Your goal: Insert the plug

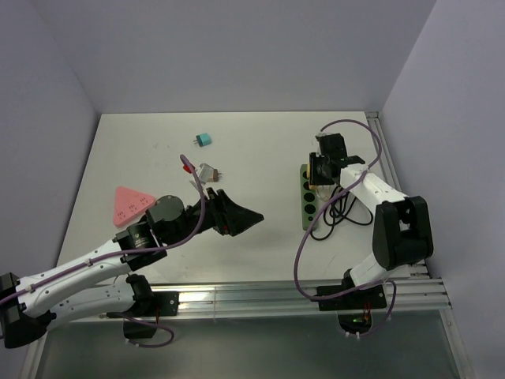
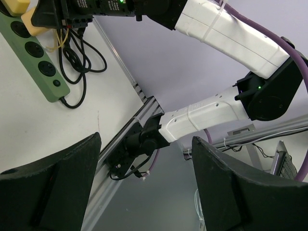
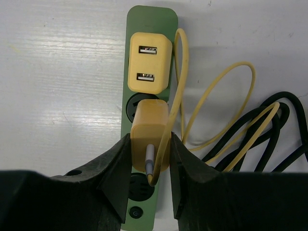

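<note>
A green power strip (image 3: 150, 19) lies on the white table, also in the top view (image 1: 308, 207) and the left wrist view (image 2: 29, 53). A yellow USB charger (image 3: 148, 69) sits plugged in at its far end. My right gripper (image 3: 150, 154) is shut on a second yellow plug (image 3: 150, 130) with a yellow cable (image 3: 216, 115), held over the strip's middle sockets. I cannot tell if its prongs are seated. My left gripper (image 1: 241, 219) is open and empty, raised above the table's middle, its jaws wide apart in the left wrist view (image 2: 144, 192).
A black cord (image 1: 339, 213) coils right of the strip. A pink triangular piece (image 1: 128, 204), a teal plug (image 1: 204, 140) and a small grey adapter (image 1: 207, 171) with a red-tipped part (image 1: 186, 163) lie on the left half. Walls close in the table.
</note>
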You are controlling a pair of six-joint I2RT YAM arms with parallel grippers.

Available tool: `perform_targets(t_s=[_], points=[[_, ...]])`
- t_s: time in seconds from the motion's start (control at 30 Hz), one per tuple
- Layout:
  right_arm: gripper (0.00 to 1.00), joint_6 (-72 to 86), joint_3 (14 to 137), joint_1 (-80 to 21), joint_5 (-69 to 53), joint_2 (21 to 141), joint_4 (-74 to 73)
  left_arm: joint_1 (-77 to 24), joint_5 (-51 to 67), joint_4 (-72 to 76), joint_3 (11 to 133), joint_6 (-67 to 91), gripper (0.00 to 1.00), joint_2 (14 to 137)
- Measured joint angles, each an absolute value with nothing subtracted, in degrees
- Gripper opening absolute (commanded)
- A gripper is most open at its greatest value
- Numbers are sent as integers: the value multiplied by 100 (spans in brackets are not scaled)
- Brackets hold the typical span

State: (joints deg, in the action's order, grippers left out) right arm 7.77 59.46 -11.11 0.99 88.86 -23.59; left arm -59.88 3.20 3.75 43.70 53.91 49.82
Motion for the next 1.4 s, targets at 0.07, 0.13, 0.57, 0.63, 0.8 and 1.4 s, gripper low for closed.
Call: perform_targets(t_s=[0.07, 0.13, 0.57, 0.63, 0.8, 1.4], points=[[0, 775, 5957, -1114, 99, 8897, -2364, -5988, 320, 377, 4370, 5391, 81, 4982], [0, 775, 5975, -1116, 102, 8917, -2362, -5996, 322, 379, 4370, 5393, 81, 4982], [0, 661, 6477, -1142, 64, 9367, -2753, -6047, 318, 384, 4370, 5391, 81, 4971], [0, 631, 6615, -1144, 62, 9487, -2875, -6049, 320, 384, 4370, 5389, 81, 4969], [0, 663, 6700, -1166, 123, 9690, -2934, -6060, 318, 375, 4370, 5389, 81, 4941], [0, 1232, 6121, -1341, 537, 9411, -2311, -6160, 325, 429, 4370, 5395, 80, 4950]])
